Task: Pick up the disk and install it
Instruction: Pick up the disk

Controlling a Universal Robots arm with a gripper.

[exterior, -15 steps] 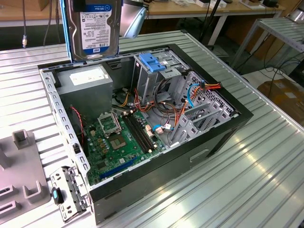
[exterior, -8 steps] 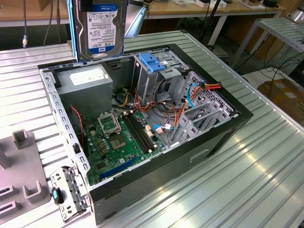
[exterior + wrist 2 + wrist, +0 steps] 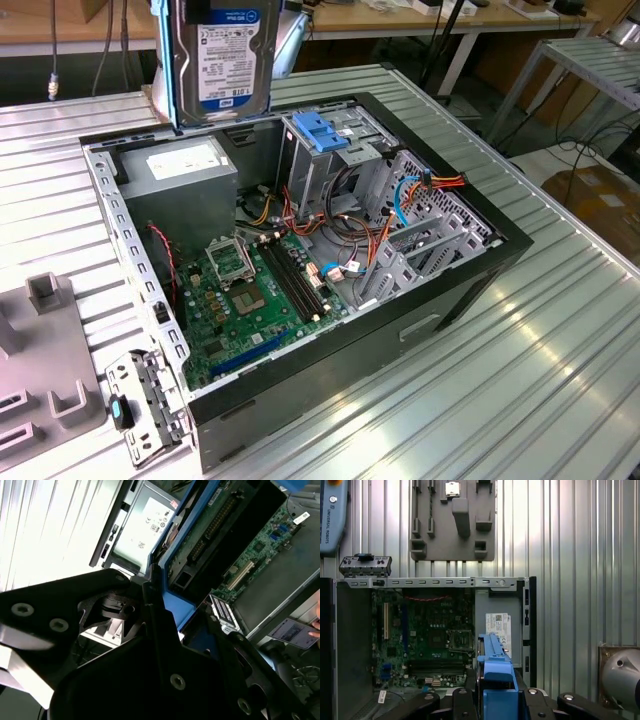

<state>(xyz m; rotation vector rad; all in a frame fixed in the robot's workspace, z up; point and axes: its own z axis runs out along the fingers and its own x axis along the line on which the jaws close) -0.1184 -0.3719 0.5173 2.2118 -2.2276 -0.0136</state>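
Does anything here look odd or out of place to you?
Nothing looks damaged. The odd sight is the disk, hanging on edge above the open computer case, clamped in the gripper rather than seated inside. A small metal bracket also is swung open at the edge of the case.

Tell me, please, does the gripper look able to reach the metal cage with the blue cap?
Probably yes. The gripper, holding the disk above the open case, has nothing between it and the cage; the cables lie lower, beside it.
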